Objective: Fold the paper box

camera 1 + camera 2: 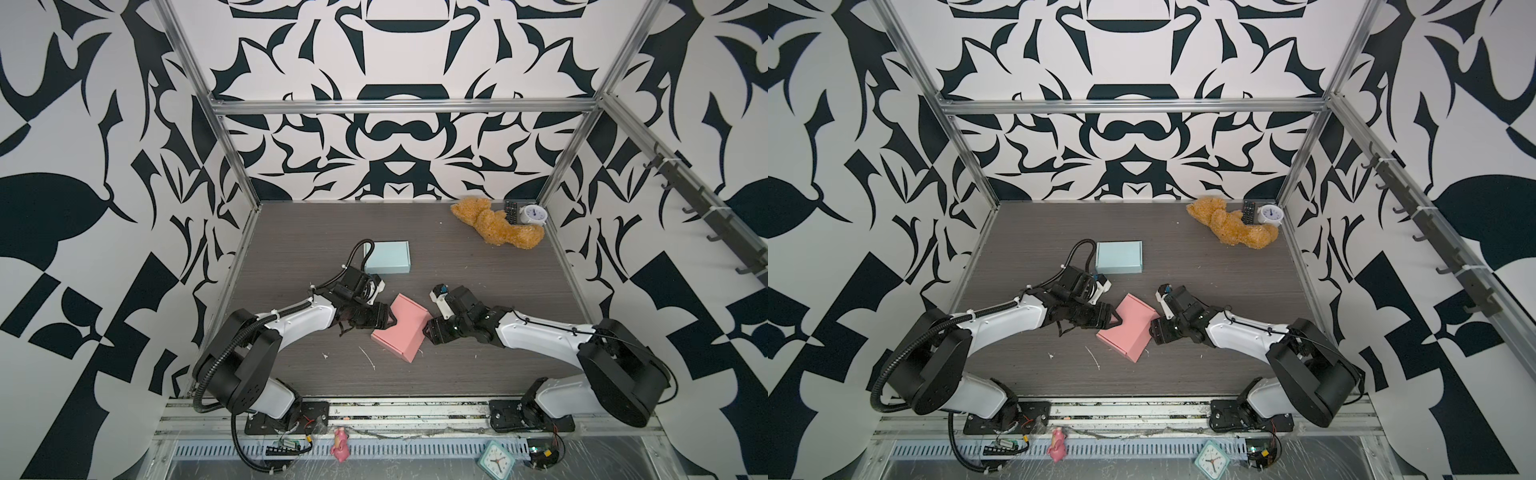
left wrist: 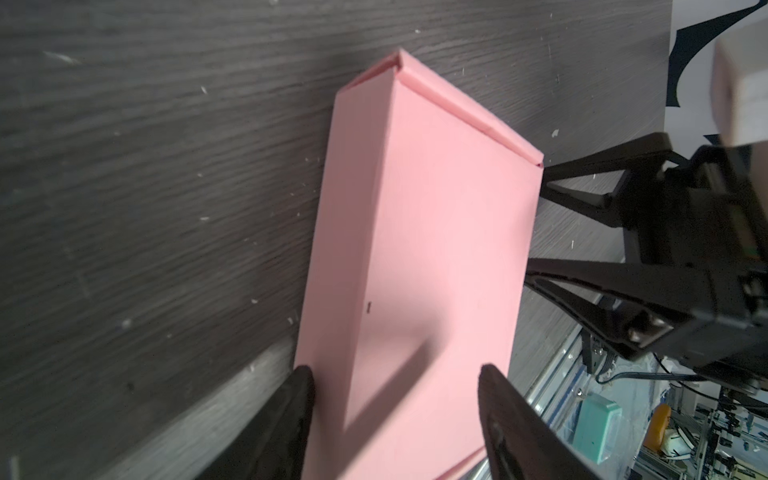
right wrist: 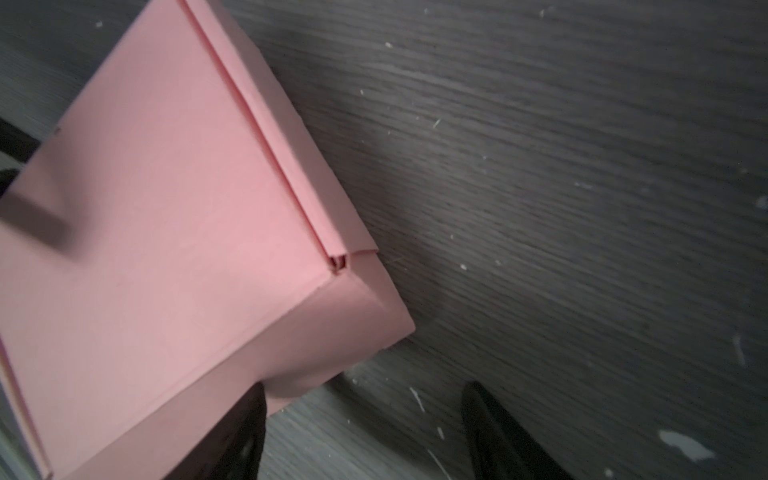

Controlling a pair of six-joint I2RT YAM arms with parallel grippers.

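The pink paper box [image 1: 401,328] [image 1: 1127,328] lies folded shut and turned at an angle in the middle of the table, in both top views. My left gripper [image 1: 392,321] [image 2: 397,374] is open at the box's left edge, its fingers spread over that end of the box [image 2: 415,249]. Whether they touch it I cannot tell. My right gripper [image 1: 428,330] [image 3: 365,386] is open at the box's right edge. One of its fingers [image 3: 245,424] lies against the side wall of the box [image 3: 166,228] near a corner, the other over bare table.
A light blue folded box [image 1: 387,257] sits just behind the left arm. At the back right corner are a brown teddy bear [image 1: 494,226], a remote [image 1: 511,212] and a white clock [image 1: 533,215]. Paper scraps [image 1: 368,357] dot the dark table [image 1: 457,270].
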